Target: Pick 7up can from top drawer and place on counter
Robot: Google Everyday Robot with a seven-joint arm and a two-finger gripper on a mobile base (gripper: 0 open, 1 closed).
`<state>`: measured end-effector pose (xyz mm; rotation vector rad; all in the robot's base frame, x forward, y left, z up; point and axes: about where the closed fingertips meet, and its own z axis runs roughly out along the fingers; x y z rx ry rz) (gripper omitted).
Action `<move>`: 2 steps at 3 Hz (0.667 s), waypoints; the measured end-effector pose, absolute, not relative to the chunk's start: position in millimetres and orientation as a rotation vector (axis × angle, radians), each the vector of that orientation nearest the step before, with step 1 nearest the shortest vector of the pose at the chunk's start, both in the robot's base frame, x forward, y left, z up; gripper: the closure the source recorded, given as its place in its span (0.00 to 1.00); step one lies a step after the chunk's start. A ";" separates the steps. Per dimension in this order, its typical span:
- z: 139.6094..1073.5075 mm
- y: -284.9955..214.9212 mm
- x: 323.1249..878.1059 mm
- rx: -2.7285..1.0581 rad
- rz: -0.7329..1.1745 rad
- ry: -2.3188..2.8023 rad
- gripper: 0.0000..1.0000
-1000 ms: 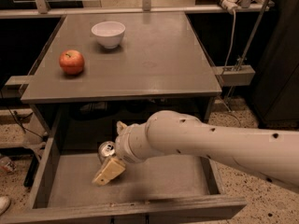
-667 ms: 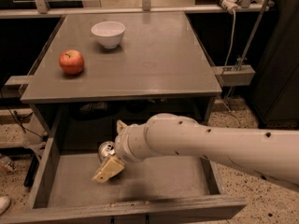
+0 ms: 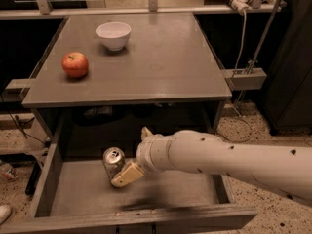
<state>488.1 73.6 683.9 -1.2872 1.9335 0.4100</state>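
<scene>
Half the end effector (image 3: 129, 165) hides behind its wrist in the top drawer (image 3: 46, 179), touching the 7up can (image 3: 113, 161); it is open, not grasping.

**Greys, One Red, One Pale Arm**

The counter (image 3: 161, 67) and the top drawer (image 3: 87, 194) are plain matte grey. The 7up can (image 3: 113, 161) is silvery, its label perhaps greenish in the dim light. The gripper (image 3: 126, 173), just beside the can inside the drawer, is cream-tan. The arm (image 3: 229, 157) is off-white with small dark dots. The apple (image 3: 75, 65) is red, the bowl (image 3: 113, 35) white, the floor (image 3: 273, 126) speckled beige.
</scene>
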 end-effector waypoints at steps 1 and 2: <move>683.9 73.7 488.0 -1.287 0.410 1.933 0.00; 688.7 87.7 477.9 -1.297 0.441 1.900 0.00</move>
